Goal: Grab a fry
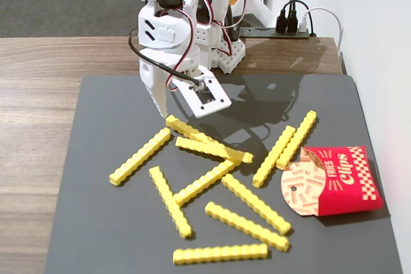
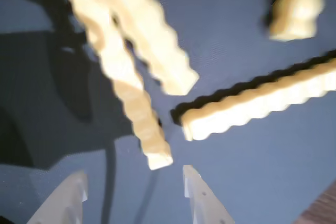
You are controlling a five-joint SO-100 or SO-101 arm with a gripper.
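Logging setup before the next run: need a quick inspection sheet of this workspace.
Surface: dark grey mat on a wooden table.
Job's things: yellow fries scattered on the mat, several overlapping mid-mat; none gripped.
Clutter: red checkered fries carton lying on its side at the right of the fixed view.
Gripper: gripper open, above the mat, at the ends of two stacked fries.
Cables: black cable and red wires along the arm; power strip with plugs behind.
Surroundings: white wall on the right.
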